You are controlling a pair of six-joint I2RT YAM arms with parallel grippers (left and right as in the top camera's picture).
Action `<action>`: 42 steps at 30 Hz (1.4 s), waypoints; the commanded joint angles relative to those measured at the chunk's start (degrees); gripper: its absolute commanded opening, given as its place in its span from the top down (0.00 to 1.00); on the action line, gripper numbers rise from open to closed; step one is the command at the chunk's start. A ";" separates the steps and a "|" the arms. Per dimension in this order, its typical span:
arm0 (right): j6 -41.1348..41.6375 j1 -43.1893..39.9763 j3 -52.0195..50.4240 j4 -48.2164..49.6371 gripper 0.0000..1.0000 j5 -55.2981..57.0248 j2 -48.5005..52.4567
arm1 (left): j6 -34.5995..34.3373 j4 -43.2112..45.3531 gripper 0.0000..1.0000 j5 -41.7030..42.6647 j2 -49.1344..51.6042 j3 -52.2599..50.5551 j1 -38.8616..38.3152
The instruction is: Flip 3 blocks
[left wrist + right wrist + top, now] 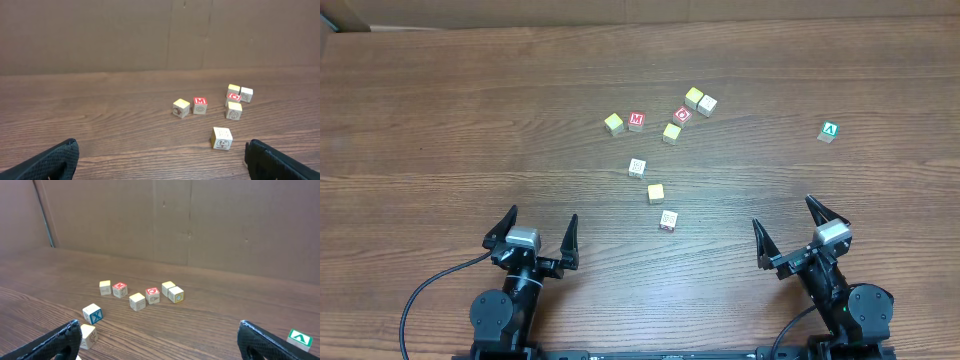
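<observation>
Brown wood-grain tabletop (440, 120), matt and finely streaked along its length, carries ten small square-edged cubes.

The three blocks of the task lie in a loose diagonal row at mid-table, nearer the arms than the other cubes.
- The upper whitish block (637, 167) has a top printed in dark grey.
- The yellow-faced block (656, 192) sits just below and to the right of it, apart from it.
- The lower whitish block (668, 220), red-printed, lies closest to the arms.

None of the three touches another. All are pale wood and rest flat. In the left wrist view the upper whitish block (222, 138) shows a line drawing on its near side.

Beyond the row is a scattered group:
- a yellow-topped cube (613, 123) just beside the red M cube (637, 121);
- the red O cube (682, 115) with a second yellow cube (672, 132) near it;
- a far yellow cube (694, 97) and a pale cube (707, 105) close together.

The green A cube (830, 131) stands alone, well to the right.

The left gripper (542, 218) has black, pointed fingers spread wide. It holds nothing and sits to the left of the row. The right gripper (784, 213) is likewise fully spread and empty, to the right of the row. Both are well apart from every cube.

A brown cardboard wall (150, 35), smooth with vertical seams, backs the table.
</observation>
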 commanded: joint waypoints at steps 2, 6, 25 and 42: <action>0.13 0.26 -0.61 0.31 0.00 0.52 -0.68 | 1.09 -0.17 0.00 -0.57 -0.61 -0.20 0.33; 0.13 0.26 -0.61 0.31 0.00 0.52 -0.68 | 1.09 -0.17 0.00 -0.57 -0.61 -0.20 0.33; 0.13 0.26 -0.61 0.31 0.00 0.52 -0.68 | 0.76 0.11 0.00 0.22 -0.61 -0.20 0.33; 0.13 0.26 -0.61 0.31 0.00 0.52 -0.68 | -10.75 -7.89 0.00 10.80 18.56 13.62 0.17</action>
